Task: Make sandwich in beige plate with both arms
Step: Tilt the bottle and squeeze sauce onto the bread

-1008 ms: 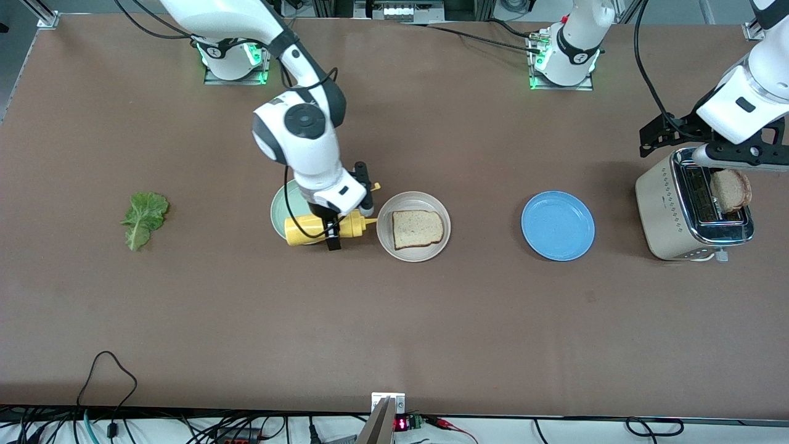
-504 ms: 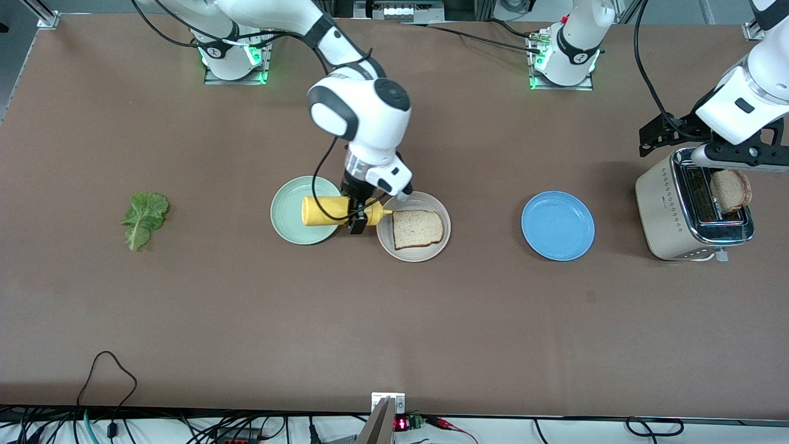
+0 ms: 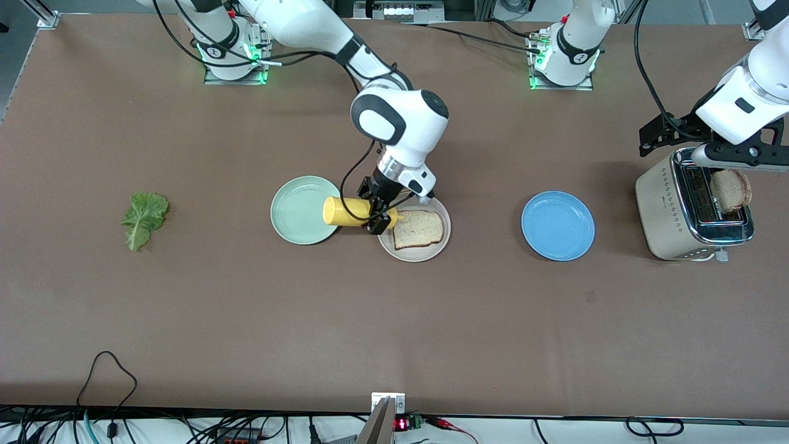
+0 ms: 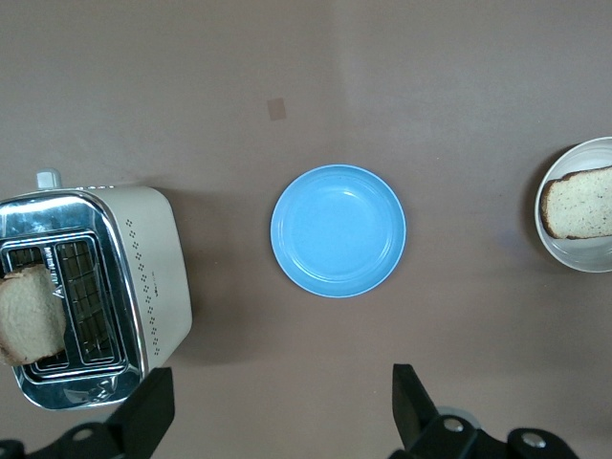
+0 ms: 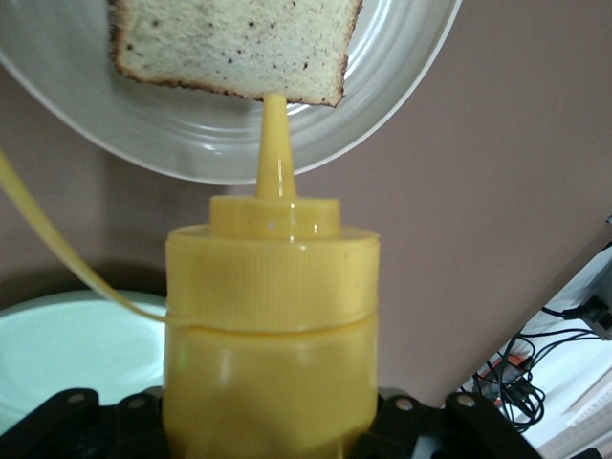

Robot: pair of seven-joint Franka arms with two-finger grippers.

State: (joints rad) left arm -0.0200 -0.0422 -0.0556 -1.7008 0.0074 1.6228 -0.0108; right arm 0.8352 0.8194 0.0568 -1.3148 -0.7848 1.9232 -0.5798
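Bottle (image 3: 348,211) middle hidden by right gripper (image 3: 377,217), prob. gripping it.

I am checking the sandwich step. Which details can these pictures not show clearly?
- Mustard on the bread slice: too small to tell; the right wrist view cuts the slice off.
- Second slice in the toaster: lower part hidden by the slot.
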